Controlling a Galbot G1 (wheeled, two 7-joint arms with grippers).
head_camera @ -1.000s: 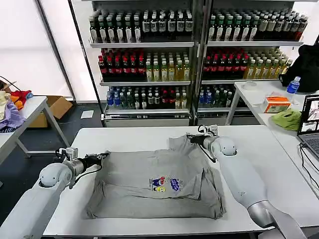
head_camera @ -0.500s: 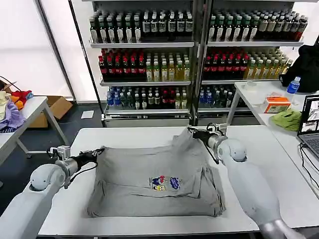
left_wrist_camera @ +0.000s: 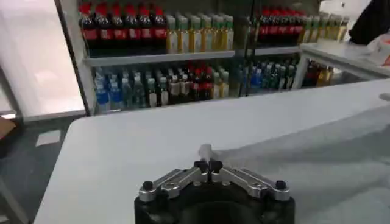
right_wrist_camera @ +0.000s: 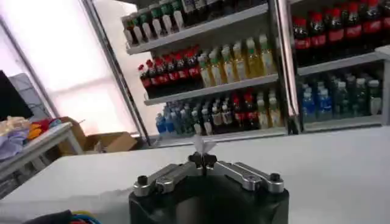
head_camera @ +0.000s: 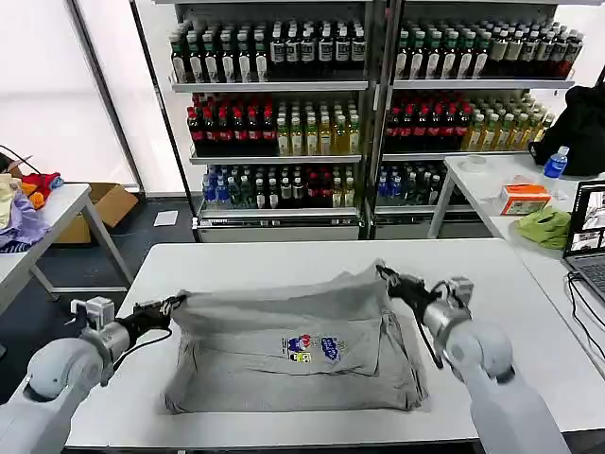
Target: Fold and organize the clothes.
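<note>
- Table (head_camera: 284, 257), white and broad, lies under both arms, with bare top beyond the pincers on the far side.
- Shirt (head_camera: 284, 326), light grey with a small coloured chest print (head_camera: 315, 348), hangs stretched between the two pincers: its far edge is raised off the table while the near part lies flat below and towards me.
- Left gripper (head_camera: 173, 305) is clamped together on the shirt's far left corner; in the left wrist view a sliver of cloth pokes out between the closed tips (left_wrist_camera: 208, 164), and grey fabric spreads off to one side of it.
- Right gripper (head_camera: 387, 277) is pinched on the far right corner; its wrist view shows a tuft of cloth above the shut tips (right_wrist_camera: 202, 159).
- Progress, as I judge it: the first fold is only half made. The lifted edge has yet to be laid over the near half, and further folding and tidying remain.
</note>
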